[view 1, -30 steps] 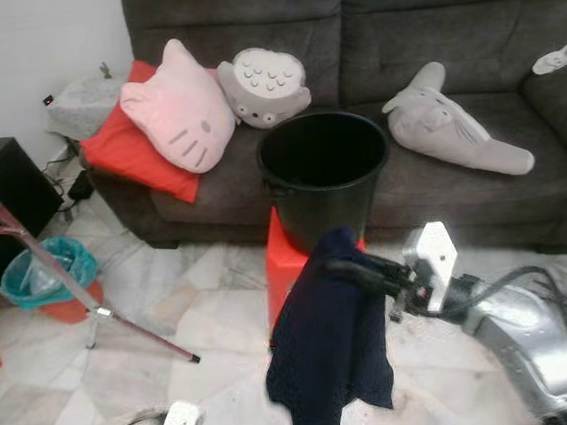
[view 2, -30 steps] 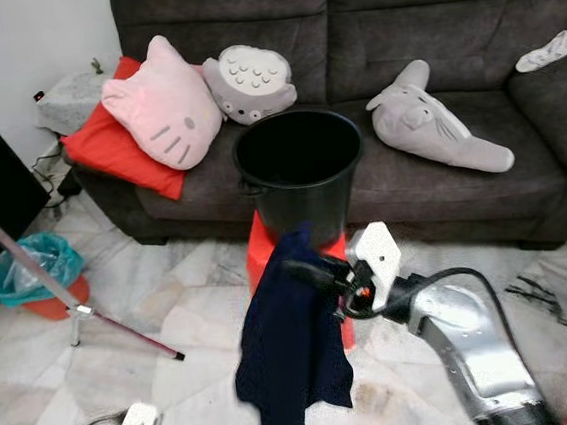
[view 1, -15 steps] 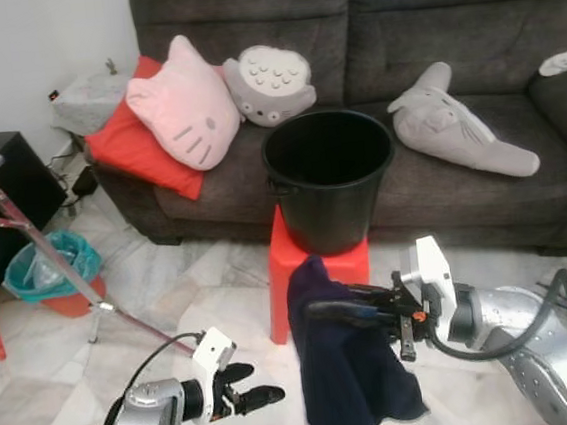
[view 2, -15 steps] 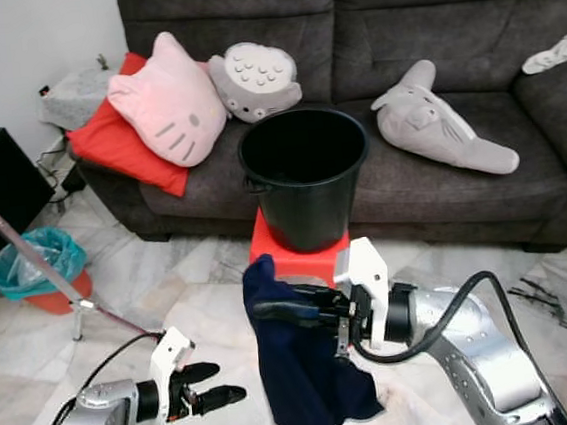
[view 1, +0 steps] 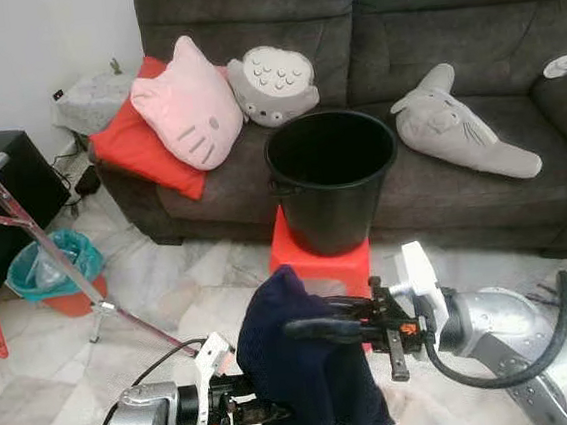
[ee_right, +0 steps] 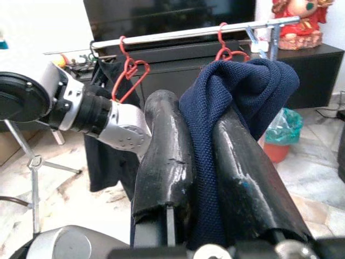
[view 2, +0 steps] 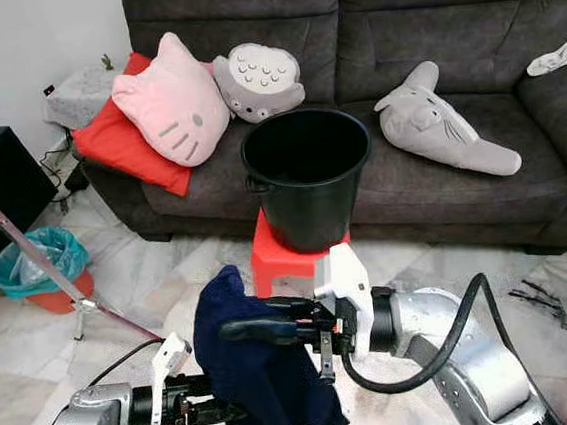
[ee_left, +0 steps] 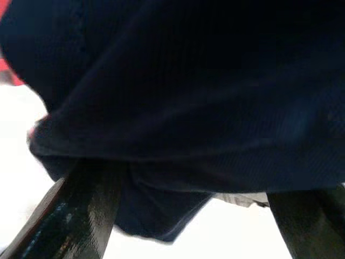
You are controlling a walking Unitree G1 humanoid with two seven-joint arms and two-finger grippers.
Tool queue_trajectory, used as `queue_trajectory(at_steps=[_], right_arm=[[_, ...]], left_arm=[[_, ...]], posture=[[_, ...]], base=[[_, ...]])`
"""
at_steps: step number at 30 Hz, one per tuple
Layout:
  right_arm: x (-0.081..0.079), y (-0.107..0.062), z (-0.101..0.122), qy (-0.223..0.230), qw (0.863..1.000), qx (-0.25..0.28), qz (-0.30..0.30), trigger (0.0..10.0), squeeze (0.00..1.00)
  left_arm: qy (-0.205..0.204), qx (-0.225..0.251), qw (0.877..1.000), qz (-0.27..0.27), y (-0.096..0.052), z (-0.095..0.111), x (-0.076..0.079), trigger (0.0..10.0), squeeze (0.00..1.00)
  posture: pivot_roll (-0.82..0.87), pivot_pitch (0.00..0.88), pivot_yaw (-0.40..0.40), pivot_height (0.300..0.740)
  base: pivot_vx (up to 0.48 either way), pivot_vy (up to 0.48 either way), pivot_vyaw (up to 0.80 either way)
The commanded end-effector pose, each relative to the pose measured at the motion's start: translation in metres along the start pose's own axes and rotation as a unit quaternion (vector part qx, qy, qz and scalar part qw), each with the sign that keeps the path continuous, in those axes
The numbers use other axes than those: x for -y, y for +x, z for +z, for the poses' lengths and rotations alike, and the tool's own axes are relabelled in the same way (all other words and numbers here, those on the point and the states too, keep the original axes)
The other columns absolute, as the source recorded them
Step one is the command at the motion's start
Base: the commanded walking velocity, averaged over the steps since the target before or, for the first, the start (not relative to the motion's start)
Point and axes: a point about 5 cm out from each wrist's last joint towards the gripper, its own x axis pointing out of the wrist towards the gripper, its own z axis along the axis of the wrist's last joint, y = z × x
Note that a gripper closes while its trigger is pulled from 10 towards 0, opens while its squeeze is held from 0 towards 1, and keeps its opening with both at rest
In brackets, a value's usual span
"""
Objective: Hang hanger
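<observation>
Clamped jaws on the right gripper (view 2: 243, 330): its two long black fingers (ee_right: 161, 151) pinch a fold of the dark navy knitted garment (view 2: 259, 376), which drapes over them and hangs toward the pale marble floor (view 2: 120, 288). Left gripper (view 2: 222, 412) reaches in low from the robot's left, its fingers spread, their tips at the cloth's lower edge; the tips themselves are lost against the dark fabric in the head views.

Left wrist view: navy cloth (ee_left: 188, 97) close up, one glossy black finger (ee_left: 86, 210) beneath it, a second at the frame corner, with a wide gap between them.

Right wrist view adds what the head camera lacks: a silver metal clothes rail (ee_right: 188, 31) carrying red wire hangers (ee_right: 129, 70), one near the left arm's silver wrist, another red hanger (ee_right: 226, 51) just above the bunched navy cloth. A dark garment already hangs from the rail behind the left arm. Whether a hanger sits inside the held garment cannot be told.

Head views: black plastic bucket (view 1: 332, 178) standing on a red plastic stool (view 1: 319, 264), in front of a dark grey fabric sofa (view 1: 465, 14) with a pink cat-face cushion (view 1: 186, 106). A slanted metal rack leg (view 1: 47, 255) shows at the robot's left, the rack's top cut off.
</observation>
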Motion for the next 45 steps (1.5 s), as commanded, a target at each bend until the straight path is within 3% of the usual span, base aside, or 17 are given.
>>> queue_trajectory(at_steps=[1, 7, 11, 16, 28, 31, 32, 35, 36, 41, 43, 44, 45], right_arm=[[-0.006, 0.007, 0.008, -0.011, 1.000, 0.015, 0.021, 10.0, 0.00], [-0.008, 0.007, 0.005, -0.003, 1.000, 0.013, 0.019, 10.0, 0.00], [0.002, 0.001, -0.009, 0.007, 0.999, -0.009, -0.041, 10.0, 0.00], [-0.001, -0.007, -0.019, 0.030, 0.996, -0.011, -0.082, 10.0, 0.00], [0.014, -0.037, -0.033, 0.037, 0.979, -0.029, -0.198, 10.0, 0.00], [0.026, -0.048, -0.032, 0.029, 0.966, -0.025, -0.255, 10.0, 0.00], [0.034, -0.055, -0.034, 0.019, 0.955, -0.034, -0.295, 10.0, 0.00], [0.040, -0.061, -0.036, 0.018, 0.944, -0.038, -0.326, 10.0, 0.00], [0.055, -0.075, -0.041, 0.020, 0.907, -0.048, -0.418, 10.0, 0.00], [0.069, -0.089, -0.045, 0.023, 0.863, -0.047, -0.503, 10.0, 0.00], [0.070, -0.087, -0.045, 0.025, 0.861, -0.042, -0.506, 10.0, 0.00], [0.071, -0.086, -0.044, 0.025, 0.862, -0.041, -0.505, 10.0, 0.00], [0.071, -0.082, -0.044, 0.021, 0.866, -0.039, -0.498, 10.0, 0.00]], left_arm=[[-0.003, -0.003, 1.000, -0.016, -0.003, -0.001, 0.002, 10.0, 0.00], [-0.005, 0.017, 1.000, -0.024, -0.005, 0.006, 0.004, 10.0, 0.00], [0.020, 0.026, 0.998, 0.056, -0.007, 0.012, -0.006, 10.0, 0.00], [0.039, 0.034, 0.988, 0.146, -0.015, 0.016, -0.018, 10.0, 0.00], [0.050, 0.035, 0.977, 0.206, -0.023, 0.018, -0.027, 10.0, 0.00], [0.051, 0.033, 0.973, 0.223, -0.025, 0.017, -0.029, 10.0, 0.00], [0.050, 0.036, 0.970, 0.236, -0.027, 0.017, -0.031, 10.0, 0.00], [0.049, 0.040, 0.967, 0.246, -0.028, 0.017, -0.032, 10.0, 0.00], [0.047, 0.044, 0.966, 0.250, -0.029, 0.017, -0.033, 10.0, 0.00], [0.040, 0.044, 0.972, 0.229, -0.028, 0.016, -0.031, 10.0, 0.00], [0.032, 0.046, 0.977, 0.207, -0.026, 0.015, -0.028, 10.0, 0.00], [0.028, 0.047, 0.979, 0.197, -0.025, 0.015, -0.027, 10.0, 0.09], [0.024, 0.052, 0.983, 0.176, -0.023, 0.015, -0.025, 10.0, 1.00]], posture=[[-0.03, 0.010, 0.060, 0.740], [-0.03, 0.009, 0.057, 0.740], [-0.03, 0.009, 0.057, 0.740], [-0.03, 0.019, 0.058, 0.740], [-0.03, 0.022, 0.060, 0.740], [-0.03, 0.022, 0.060, 0.740], [-0.03, 0.022, 0.060, 0.740], [-0.03, 0.023, 0.058, 0.740], [-0.03, 0.023, 0.058, 0.740], [-0.03, 0.027, 0.060, 0.740], [-0.03, 0.027, 0.060, 0.740], [-0.03, 0.027, 0.060, 0.740], [-0.03, 0.028, 0.060, 0.740]], base=[[0.000, 0.000, 0.00], [0.000, 0.000, 0.00], [0.000, 0.000, 0.00], [0.000, 0.000, 0.00], [0.000, 0.000, 0.00], [0.000, 0.000, 0.00], [0.000, 0.000, 0.00], [0.000, 0.000, 0.00], [0.000, 0.000, 0.00], [0.000, 0.000, 0.00], [0.000, 0.000, 0.00], [0.000, 0.000, 0.00], [0.000, 0.000, 0.00]])
